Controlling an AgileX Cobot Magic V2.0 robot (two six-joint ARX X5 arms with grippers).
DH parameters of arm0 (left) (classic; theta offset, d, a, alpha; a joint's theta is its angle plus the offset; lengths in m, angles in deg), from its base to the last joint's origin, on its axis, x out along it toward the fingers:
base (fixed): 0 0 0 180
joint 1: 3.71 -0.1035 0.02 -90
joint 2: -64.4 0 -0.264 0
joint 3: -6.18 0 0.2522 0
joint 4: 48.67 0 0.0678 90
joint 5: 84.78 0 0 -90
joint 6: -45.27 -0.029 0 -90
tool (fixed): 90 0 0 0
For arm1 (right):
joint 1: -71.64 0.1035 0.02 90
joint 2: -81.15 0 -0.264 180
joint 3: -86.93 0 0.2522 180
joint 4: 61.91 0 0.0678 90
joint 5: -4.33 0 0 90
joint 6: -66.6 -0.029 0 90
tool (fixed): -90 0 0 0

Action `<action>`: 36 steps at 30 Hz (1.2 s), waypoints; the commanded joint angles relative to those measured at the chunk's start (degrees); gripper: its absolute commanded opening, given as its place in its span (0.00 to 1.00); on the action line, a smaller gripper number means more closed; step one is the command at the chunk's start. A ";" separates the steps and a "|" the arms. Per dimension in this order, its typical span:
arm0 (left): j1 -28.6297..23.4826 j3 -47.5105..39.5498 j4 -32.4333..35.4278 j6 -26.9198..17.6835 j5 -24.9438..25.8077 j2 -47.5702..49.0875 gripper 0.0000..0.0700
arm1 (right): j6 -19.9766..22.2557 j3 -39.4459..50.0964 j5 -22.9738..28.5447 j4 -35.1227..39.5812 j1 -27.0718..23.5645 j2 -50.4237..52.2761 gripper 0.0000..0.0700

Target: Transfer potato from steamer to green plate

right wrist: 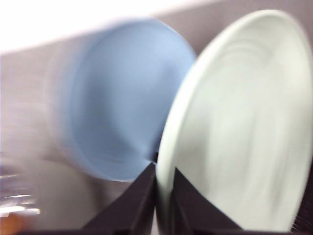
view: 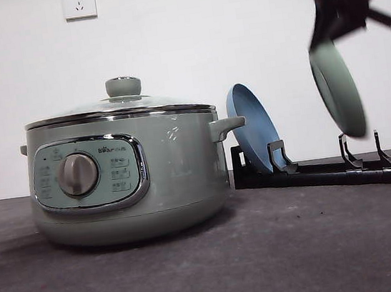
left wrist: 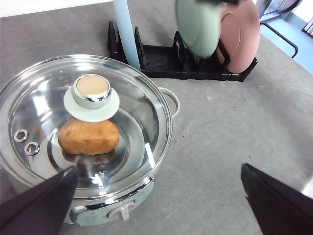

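Observation:
The steamer [view: 127, 176] stands left of centre with its glass lid [left wrist: 85, 122] on and the green knob [left wrist: 92, 93] on top. The orange-brown potato [left wrist: 88, 137] lies inside, visible through the glass. My left gripper [left wrist: 159, 169] hovers open above the steamer's front, with one dark finger [left wrist: 39, 205] on each side. My right gripper [right wrist: 164, 196] is shut on the rim of the green plate [right wrist: 239, 127]. It holds the plate [view: 337, 88] on edge in the air above the rack [view: 328, 168], and both are motion-blurred.
A blue plate [view: 254, 135] leans in the black rack behind the steamer's right handle [view: 225, 126]. A pink plate [left wrist: 242, 34] stands at the rack's far end. Bare grey table [view: 302, 247] spreads in front of the rack and to the steamer's right.

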 commanded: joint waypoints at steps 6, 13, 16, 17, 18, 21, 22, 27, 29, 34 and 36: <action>0.26 1.36 0.26 -0.15 0.20 -0.35 1.00 | 1.07 -2.04 -1.82 -4.47 0.58 9.07 0.01; 0.26 1.36 0.19 -0.15 0.20 -0.24 1.00 | 8.97 -2.04 0.42 -16.90 2.69 18.64 0.01; 0.26 1.36 0.19 -0.15 0.20 -0.24 1.00 | 12.44 -2.02 3.82 -22.63 5.32 22.22 0.01; 0.26 1.36 0.20 -0.16 0.20 -0.24 1.00 | 13.19 -2.02 5.05 -24.28 6.57 23.33 0.01; 0.26 1.36 0.20 -0.17 0.20 -0.24 1.00 | 13.84 -2.02 6.36 -25.94 7.97 24.47 0.01; 0.26 1.36 0.17 -0.17 0.20 -0.24 1.00 | 15.43 -1.96 10.61 -30.16 12.46 27.44 0.01; 0.26 1.36 0.17 -0.16 0.20 -0.24 1.00 | 15.58 -1.95 12.66 -31.67 14.24 28.37 0.01; 0.26 1.36 0.17 -0.15 0.20 -0.24 1.00 | 15.44 -1.19 21.57 -37.75 23.82 32.93 0.01; 0.26 1.36 0.17 -0.16 0.20 -0.24 1.00 | 14.14 -0.22 24.55 -38.62 27.23 34.64 0.01; 0.26 1.36 0.17 -0.17 0.20 -0.24 1.00 | 8.64 4.75 31.55 -39.68 35.17 38.64 0.01; 0.26 1.36 0.17 -0.17 0.20 -0.24 1.00 | 6.69 8.01 34.18 -39.59 38.10 40.14 0.01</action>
